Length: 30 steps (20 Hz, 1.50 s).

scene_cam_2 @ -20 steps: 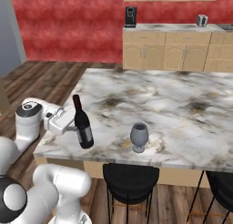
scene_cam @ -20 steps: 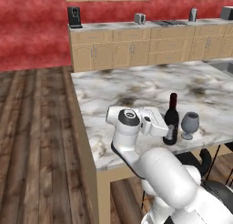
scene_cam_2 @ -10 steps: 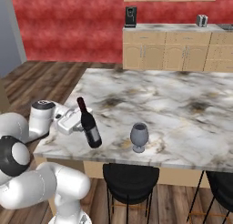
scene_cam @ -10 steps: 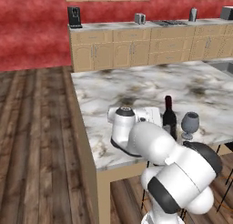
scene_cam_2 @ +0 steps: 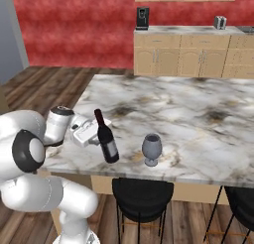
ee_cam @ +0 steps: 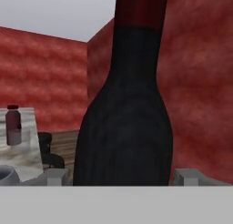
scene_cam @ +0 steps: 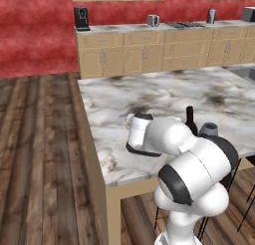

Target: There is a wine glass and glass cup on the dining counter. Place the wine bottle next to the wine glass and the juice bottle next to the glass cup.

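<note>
Wine bottle [scene_cam_2: 106, 141] stands slightly tilted on the dining counter [scene_cam_2: 198, 114], near its front edge, just left of the wine glass [scene_cam_2: 152, 149] in the right base view, the two apart. Gripper [scene_cam_2: 99, 130] sits at the bottle's side, fingers either side of the body; hand view shows the bottle [ee_cam: 125, 127] between the fingertips [ee_cam: 54, 176], so it looks held. Juice bottle [ee_cam: 13, 124] stands far off on the marble.
</note>
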{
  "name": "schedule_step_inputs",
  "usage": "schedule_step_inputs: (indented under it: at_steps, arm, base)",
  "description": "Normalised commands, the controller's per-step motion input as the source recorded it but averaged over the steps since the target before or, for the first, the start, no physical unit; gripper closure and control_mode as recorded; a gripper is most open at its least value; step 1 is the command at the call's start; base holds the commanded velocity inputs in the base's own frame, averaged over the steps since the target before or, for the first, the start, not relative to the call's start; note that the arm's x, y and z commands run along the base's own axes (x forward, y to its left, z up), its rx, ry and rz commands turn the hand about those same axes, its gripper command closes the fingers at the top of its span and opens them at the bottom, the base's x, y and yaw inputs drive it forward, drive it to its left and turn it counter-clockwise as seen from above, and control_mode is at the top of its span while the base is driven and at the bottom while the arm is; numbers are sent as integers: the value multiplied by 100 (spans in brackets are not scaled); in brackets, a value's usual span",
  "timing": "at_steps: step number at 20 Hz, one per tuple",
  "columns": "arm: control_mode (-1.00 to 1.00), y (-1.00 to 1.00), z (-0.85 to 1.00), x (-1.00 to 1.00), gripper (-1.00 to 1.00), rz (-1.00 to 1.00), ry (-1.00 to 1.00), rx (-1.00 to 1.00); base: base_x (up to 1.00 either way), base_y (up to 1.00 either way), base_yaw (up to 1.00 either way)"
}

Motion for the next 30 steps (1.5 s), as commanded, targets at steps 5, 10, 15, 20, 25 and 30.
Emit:
schedule_step_inputs:
  at_steps: [5, 10, 15, 20, 25, 30]
  arm:
    - [-100, -28, -2, 7, 100, -1, 0, 7]
    - [-100, -18, -11, 1, 100, 0, -7, 2]
    - [-100, -19, -17, 5, 100, 0, -9, 0]
    - [-100, -19, -23, 16, 100, 0, -5, 0]
    - [-100, -10, -28, 26, 100, 0, -6, 0]
    - [-100, -5, -32, 30, 100, 0, -7, 0]
  base:
    - [0, 0, 0]
    - [0, 0, 0]
    - [0, 0, 0]
    - [0, 0, 0]
    - [0, 0, 0]
    - [0, 0, 0]
